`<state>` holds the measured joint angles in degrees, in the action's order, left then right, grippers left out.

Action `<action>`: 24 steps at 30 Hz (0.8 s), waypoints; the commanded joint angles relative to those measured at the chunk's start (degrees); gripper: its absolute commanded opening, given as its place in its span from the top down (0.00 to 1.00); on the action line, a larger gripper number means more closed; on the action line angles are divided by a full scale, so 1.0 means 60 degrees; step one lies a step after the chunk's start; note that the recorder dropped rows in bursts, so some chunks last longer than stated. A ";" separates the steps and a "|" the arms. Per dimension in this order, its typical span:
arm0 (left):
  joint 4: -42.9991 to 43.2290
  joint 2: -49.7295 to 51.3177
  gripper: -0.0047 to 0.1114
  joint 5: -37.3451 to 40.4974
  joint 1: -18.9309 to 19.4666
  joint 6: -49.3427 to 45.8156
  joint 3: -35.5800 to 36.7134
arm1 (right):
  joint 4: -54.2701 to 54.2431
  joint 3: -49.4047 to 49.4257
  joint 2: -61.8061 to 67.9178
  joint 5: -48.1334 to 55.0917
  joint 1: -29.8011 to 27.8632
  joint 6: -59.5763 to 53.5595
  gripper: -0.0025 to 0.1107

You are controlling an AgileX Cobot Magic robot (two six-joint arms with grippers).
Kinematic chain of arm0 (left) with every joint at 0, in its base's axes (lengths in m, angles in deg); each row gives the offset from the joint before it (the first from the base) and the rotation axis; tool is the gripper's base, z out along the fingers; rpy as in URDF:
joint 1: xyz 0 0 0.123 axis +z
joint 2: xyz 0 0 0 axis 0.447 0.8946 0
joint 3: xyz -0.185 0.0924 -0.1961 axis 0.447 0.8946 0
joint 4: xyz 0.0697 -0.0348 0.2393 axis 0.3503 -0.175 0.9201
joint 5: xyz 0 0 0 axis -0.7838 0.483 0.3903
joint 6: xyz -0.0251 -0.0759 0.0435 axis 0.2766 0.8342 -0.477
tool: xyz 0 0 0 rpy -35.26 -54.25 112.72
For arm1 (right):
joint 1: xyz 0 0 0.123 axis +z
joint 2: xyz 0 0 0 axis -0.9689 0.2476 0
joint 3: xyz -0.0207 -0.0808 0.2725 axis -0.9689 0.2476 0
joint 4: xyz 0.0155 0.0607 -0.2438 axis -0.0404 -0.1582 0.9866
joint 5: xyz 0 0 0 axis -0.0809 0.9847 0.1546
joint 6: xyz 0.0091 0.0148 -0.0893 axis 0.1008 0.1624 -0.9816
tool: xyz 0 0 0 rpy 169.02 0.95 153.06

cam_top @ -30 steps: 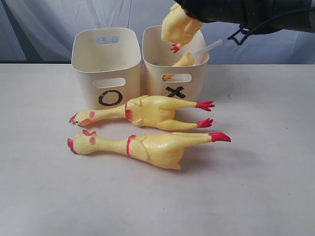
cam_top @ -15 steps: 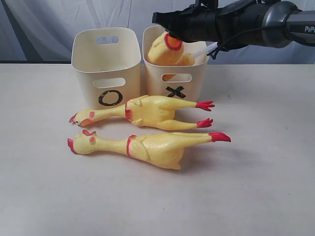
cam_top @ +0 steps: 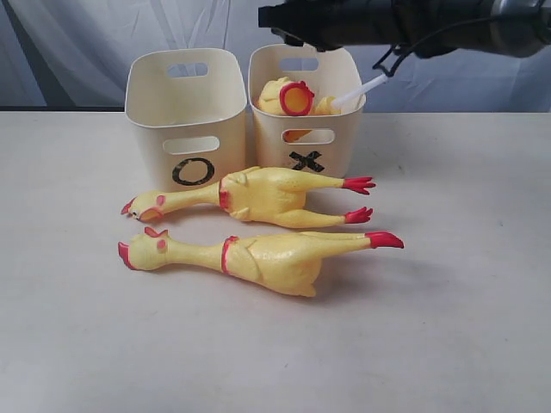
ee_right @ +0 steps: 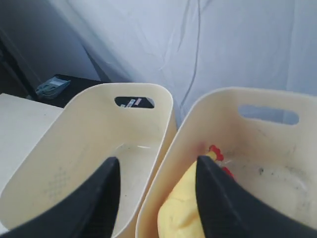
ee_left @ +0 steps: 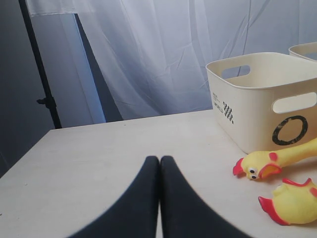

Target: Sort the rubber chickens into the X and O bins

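right wrist view: right gripper (ee_right: pixel 156 163) spread apart above x bin (ee_right: pixel 223 106) w/ chicken (ee_right: pixel 183 208) inside; left gripper (ee_left: pixel 159 161) clenched.

Pale matte table (cam_top: pixel 465 327) fills lower three quarters of exterior frame. Creased white curtain (cam_top: pixel 86 43) spans top, dark gap at upper left. Left wrist view: thin black pole (ee_left: pixel 40 69) with small clamp, leaning against curtain.

Two cream bins are standing side by side, the O bin (cam_top: pixel 164 129) at nine o'clock of the X bin (cam_top: pixel 271 142). At their six o'clock, the rear chicken (cam_top: pixel 258 196) and the front chicken (cam_top: pixel 258 256) are lying flat, heads pointing to nine o'clock, red feet to three. The third chicken (cam_top: pixel 293 96) is sitting crumpled in the X bin, a white tube (cam_top: pixel 360 89) poking out toward two o'clock.
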<state>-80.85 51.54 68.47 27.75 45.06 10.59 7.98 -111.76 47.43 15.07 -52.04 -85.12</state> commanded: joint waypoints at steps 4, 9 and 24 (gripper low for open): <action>0.0017 -0.0046 0.96 -0.0064 -0.0030 0.0025 0.0017 | 0.3502 -0.0038 -0.1279 0.1172 -0.0042 0.1690 0.82; 0.0017 -0.0046 0.96 -0.0064 -0.0030 0.0025 0.0017 | 0.6104 -0.0038 -0.1731 0.2172 -0.0042 0.3914 0.99; -0.0085 -0.0046 0.96 -0.0079 -0.0030 0.0063 0.0017 | 0.8077 0.1389 -0.3688 0.3261 -0.0042 0.5391 0.99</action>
<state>-80.85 51.54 68.47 27.75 45.06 10.59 56.41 -106.12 28.23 34.51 -52.04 -53.21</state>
